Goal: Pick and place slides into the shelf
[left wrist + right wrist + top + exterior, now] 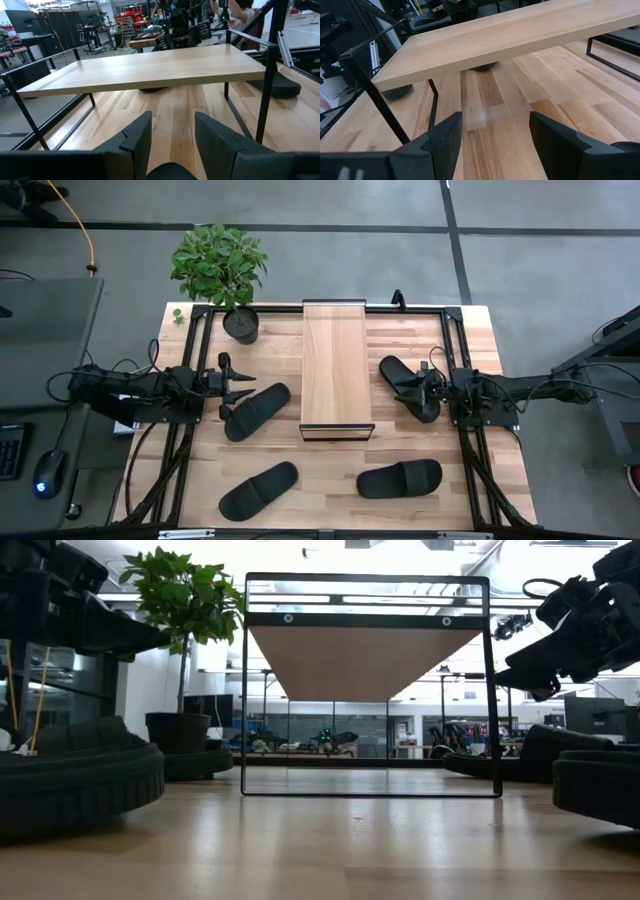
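The shelf [337,368] stands upright in the middle of the table [330,465], its light plank top running lengthwise away from the front edge and its dark metal frame visible at both short ends. All four slides lie on the table, none on the shelf. One slide [256,410] lies at an angle just left of the shelf, and another [258,489] lies nearer the front edge on the same side. A third slide [400,478] lies near the front on the right, and the fourth [409,386] lies just right of the shelf.

The left gripper [236,387] hangs just beside the far end of the angled slide, pointing toward the shelf. In the left wrist view its fingers [135,142] stand apart with the dark rounded end of a slide showing low between them, holding nothing. The right gripper [413,388] is over the fourth slide and also points toward the shelf; from above it seems to be directly over the strap, though contact cannot be made out. In the right wrist view its fingers [445,137] are spread wide, with only the table surface and the shelf's plank ahead of them.

A potted plant [222,270] stands at the far left corner of the table.
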